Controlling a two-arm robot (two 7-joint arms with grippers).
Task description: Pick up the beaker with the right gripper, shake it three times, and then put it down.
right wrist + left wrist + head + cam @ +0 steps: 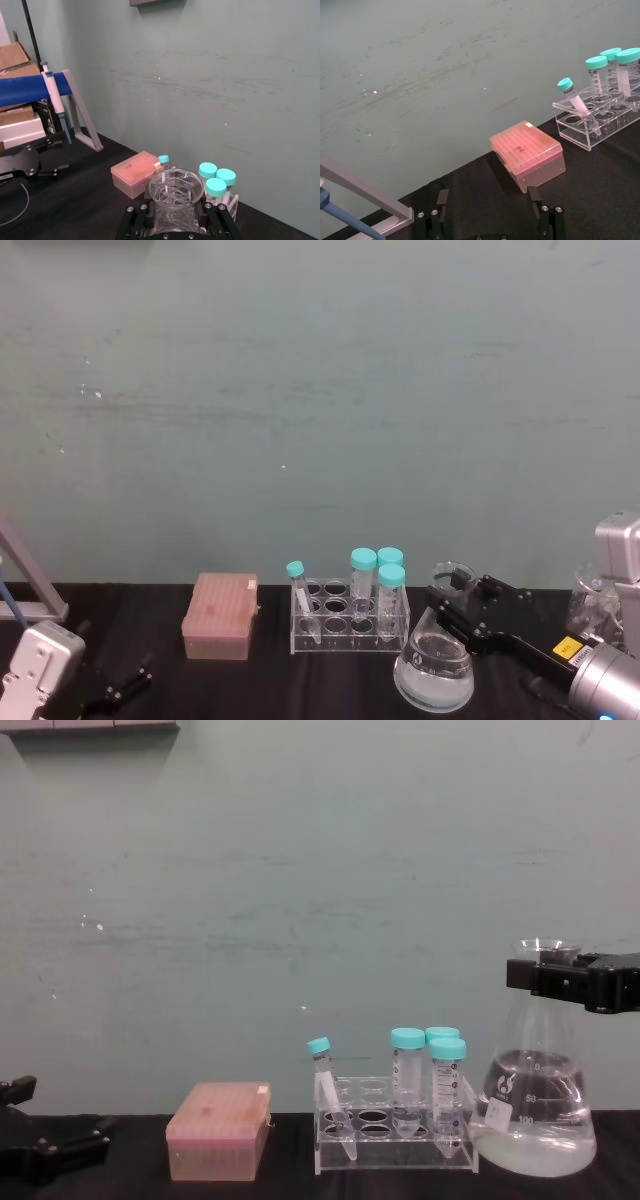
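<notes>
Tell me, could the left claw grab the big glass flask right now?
Probably not. The left gripper sits open far to the left, the pink tip box and the tube rack stand between, and the right gripper clasps the neck of the beaker.

Not much to read here tbh. The beaker (535, 1120), at the worktop's right end, has white graduation marks. "100" is legible low on the glass, next to a round logo I can't make out. The yellow sticker (567, 647) on the right arm (612, 680) and the tubes' (447, 1090) printed scales are too small to read.
</notes>
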